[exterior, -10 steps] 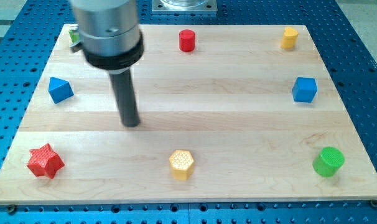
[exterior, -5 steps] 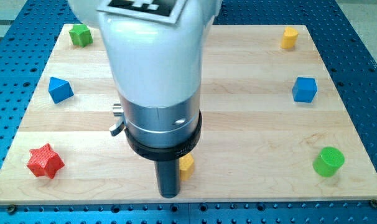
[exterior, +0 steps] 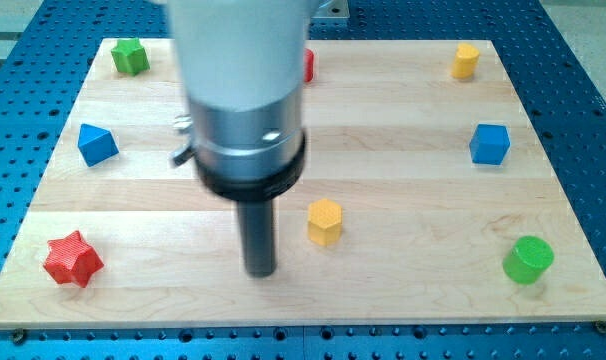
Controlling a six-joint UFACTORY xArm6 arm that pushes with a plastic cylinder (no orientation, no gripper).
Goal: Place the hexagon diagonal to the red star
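Note:
The yellow hexagon [exterior: 324,221] stands on the wooden board [exterior: 403,130], a little right of centre and towards the view's bottom. The red star [exterior: 72,259] lies at the board's bottom left corner. My tip [exterior: 259,270] touches the board to the left of the hexagon and slightly below it, apart from it by a small gap. The star is far to the tip's left.
A green block [exterior: 130,56] sits at the top left, a blue triangular block [exterior: 96,144] on the left side, a red cylinder [exterior: 308,66] partly hidden behind the arm at the top, a yellow block [exterior: 466,60] top right, a blue cube [exterior: 490,143] right, a green cylinder [exterior: 528,259] bottom right.
The hexagon has moved up and to the right from its place near the bottom edge. My tip came down to the bottom edge beside it, then moved up slightly.

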